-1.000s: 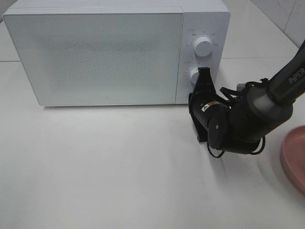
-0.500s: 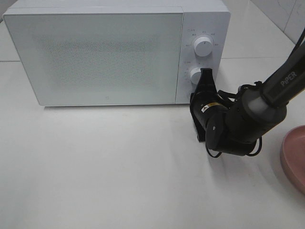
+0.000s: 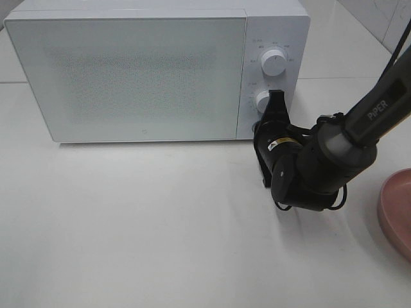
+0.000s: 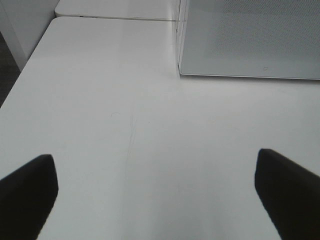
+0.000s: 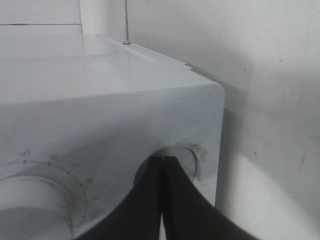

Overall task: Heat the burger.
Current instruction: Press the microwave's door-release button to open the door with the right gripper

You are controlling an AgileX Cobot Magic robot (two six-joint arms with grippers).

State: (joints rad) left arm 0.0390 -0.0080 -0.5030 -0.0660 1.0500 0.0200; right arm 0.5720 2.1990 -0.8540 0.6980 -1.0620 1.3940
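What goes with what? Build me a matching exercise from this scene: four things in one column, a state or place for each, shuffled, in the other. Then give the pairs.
Things:
1. microwave door
2. left gripper
3. right gripper
4. pink plate

States or places:
A. shut, tips at the lower knob
B. cut off by the right edge of the high view
C. open, over the white table
D. closed flat across the oven's front

Pairs: 1-D, 2-C, 3-A, 4-B.
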